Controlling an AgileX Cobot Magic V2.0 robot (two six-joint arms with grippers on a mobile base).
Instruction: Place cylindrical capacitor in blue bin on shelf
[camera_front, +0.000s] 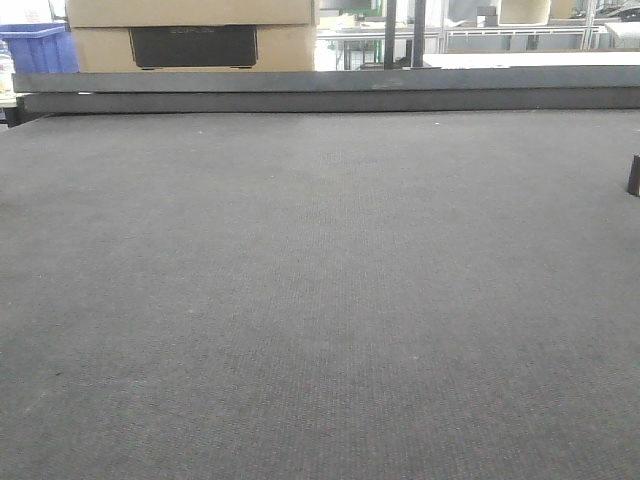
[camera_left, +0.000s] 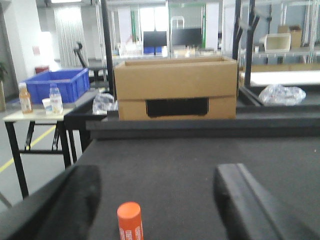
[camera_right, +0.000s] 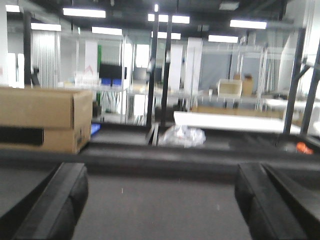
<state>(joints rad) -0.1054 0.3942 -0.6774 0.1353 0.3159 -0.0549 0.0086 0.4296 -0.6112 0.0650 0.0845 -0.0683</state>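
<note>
Your left gripper (camera_left: 157, 197) and right gripper (camera_right: 161, 200) both hang spread apart over a roomy dark grey felt tabletop (camera_front: 320, 300). White lettering on the small orange cylinder (camera_left: 130, 220) is too blurry to read.

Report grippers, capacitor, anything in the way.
Left gripper open, empty. Right gripper open, empty. Likely cylindrical capacitor: orange cylinder, left wrist view, untouched. It is between left jaws.

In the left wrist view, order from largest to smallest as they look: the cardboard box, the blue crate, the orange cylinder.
1. cardboard box
2. blue crate
3. orange cylinder; nearest the camera and partly cut off, yet looks smallest.
</note>
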